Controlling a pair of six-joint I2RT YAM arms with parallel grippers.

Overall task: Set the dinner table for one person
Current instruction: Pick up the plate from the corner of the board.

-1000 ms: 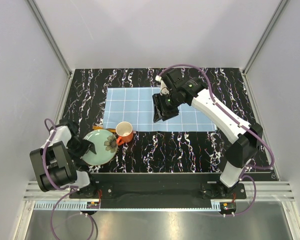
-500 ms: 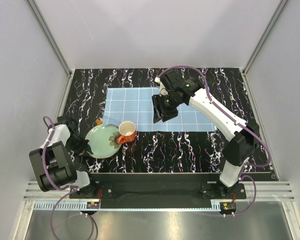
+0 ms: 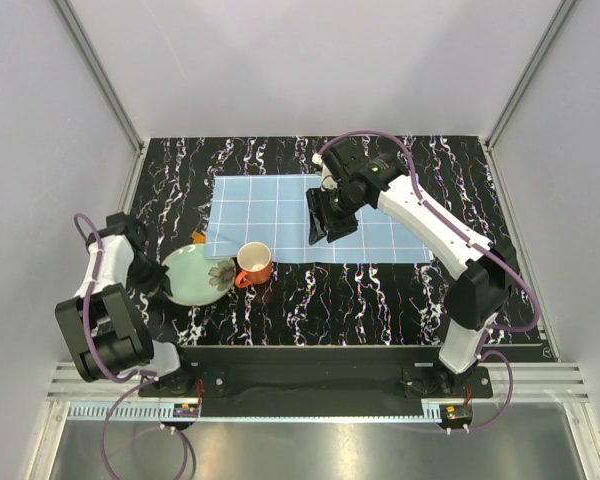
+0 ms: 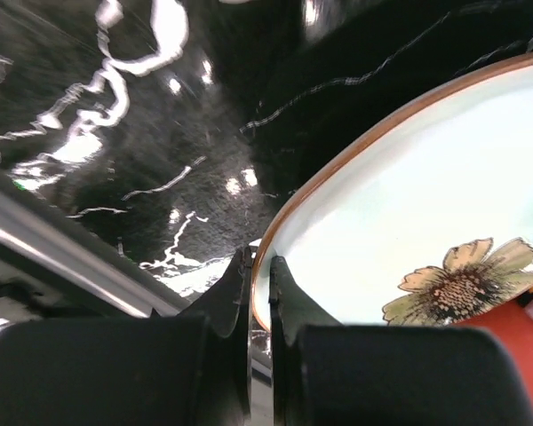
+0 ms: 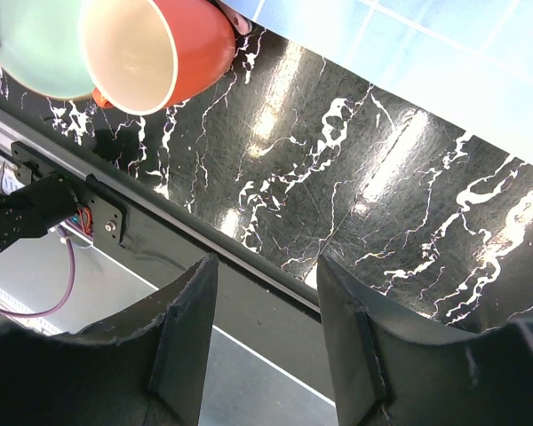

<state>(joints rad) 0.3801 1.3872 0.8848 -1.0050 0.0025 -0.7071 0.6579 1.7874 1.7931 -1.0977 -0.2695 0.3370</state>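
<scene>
The dinner table [image 3: 380, 290] is glossy black with white veins. A pale green plate [image 3: 192, 276] with a flower print lies near its front left. My left gripper [image 3: 158, 282] is shut on the plate's left rim; in the left wrist view both fingers [image 4: 289, 306] pinch the brown-edged rim of the plate [image 4: 409, 204]. An orange cup [image 3: 252, 263] stands upright at the plate's right edge, overlapping it. My right gripper [image 3: 322, 220] hovers open and empty over the light blue placemat [image 3: 265, 210], right of the cup [image 5: 151, 53].
A small orange item [image 3: 197, 241] lies just beyond the plate by the placemat's near left corner. The table's front edge with a black rail [image 5: 249, 266] runs well in front of my right gripper [image 5: 266, 266]. Grey walls enclose the left, right and far sides.
My left gripper has shut on the plate's rim and drawn the plate a little to the left and farther back. The right arm has barely moved.
</scene>
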